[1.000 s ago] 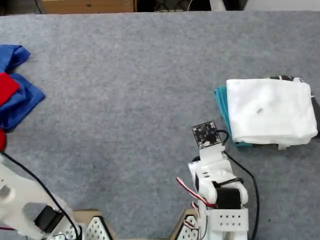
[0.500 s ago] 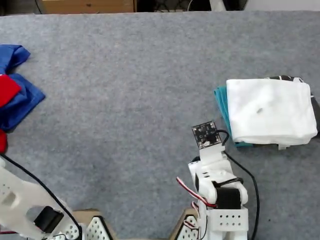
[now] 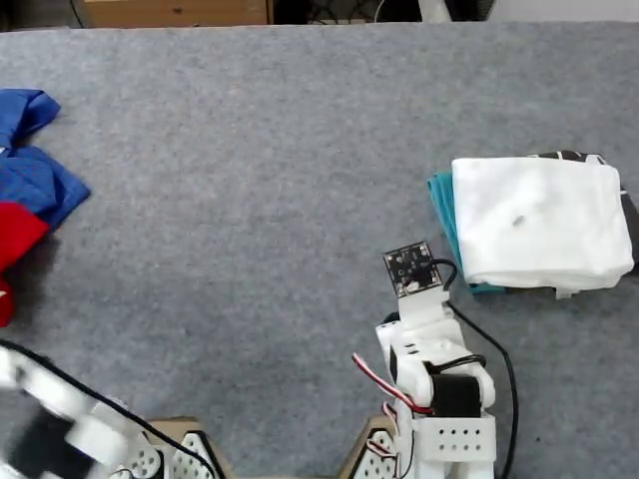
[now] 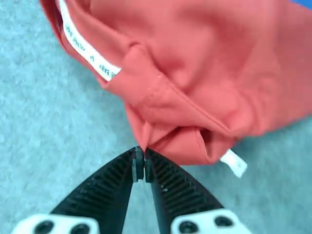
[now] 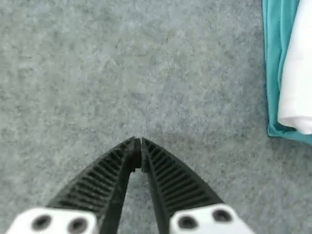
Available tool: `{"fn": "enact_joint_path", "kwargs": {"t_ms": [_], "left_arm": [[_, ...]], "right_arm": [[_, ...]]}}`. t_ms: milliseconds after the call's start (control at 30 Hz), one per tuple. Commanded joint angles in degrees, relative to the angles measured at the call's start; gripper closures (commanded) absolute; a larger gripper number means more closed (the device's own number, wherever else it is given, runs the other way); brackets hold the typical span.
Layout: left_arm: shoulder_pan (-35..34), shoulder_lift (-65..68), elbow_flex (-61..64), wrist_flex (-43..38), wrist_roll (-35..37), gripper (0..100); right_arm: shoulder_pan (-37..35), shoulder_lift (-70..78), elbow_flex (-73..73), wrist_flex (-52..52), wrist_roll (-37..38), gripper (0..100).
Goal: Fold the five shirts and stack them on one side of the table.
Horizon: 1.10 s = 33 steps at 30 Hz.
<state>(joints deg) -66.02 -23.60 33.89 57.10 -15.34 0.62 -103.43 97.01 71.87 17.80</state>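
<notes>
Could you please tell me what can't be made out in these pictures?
High view: the left edge cuts off the red shirt and the blue shirt.
High view: the white shirt covers the teal shirt and the dark shirt, bar slivers.
High view: the left arm is blurred by motion at the bottom edge.

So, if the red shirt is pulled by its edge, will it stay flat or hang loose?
Probably floppy: the red shirt bunches in soft folds at the shut jaws' tips. Likely light, being thin cloth. It may drag on the fuzzy grey table.
</notes>
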Motion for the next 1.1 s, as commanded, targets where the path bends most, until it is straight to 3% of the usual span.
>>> {"fn": "enact_joint_path", "kwargs": {"t_ms": [0,200,367,500,667,800,933,1067], "left_arm": [[4.09,-22.86,12.53,-0.70,-1.23,97],[15.52,-49.23,25.71,4.84,-1.23,97],[21.23,-56.44,23.43,14.15,-0.88,97],[27.82,-56.44,18.59,17.23,-0.79,97],[49.71,-53.63,14.02,24.09,-0.09,97],[62.99,-44.40,11.38,24.88,5.54,97],[72.22,-35.43,7.43,24.97,5.54,97],[77.23,-28.66,2.07,26.55,3.87,97]], "right_arm": [[-0.70,-3.56,-0.40,0.09,0.35,98.5],[-0.70,-3.56,-0.40,0.09,0.35,98.5],[-0.70,-3.56,-0.40,0.09,0.35,98.5],[-0.70,-3.56,-0.40,0.09,0.35,98.5],[-0.70,-3.56,-0.40,0.09,0.35,98.5],[-0.70,-3.56,-0.40,0.09,0.35,98.5],[-0.70,-3.56,-0.40,0.09,0.35,98.5],[-0.70,-3.56,-0.40,0.09,0.35,98.5]]}}
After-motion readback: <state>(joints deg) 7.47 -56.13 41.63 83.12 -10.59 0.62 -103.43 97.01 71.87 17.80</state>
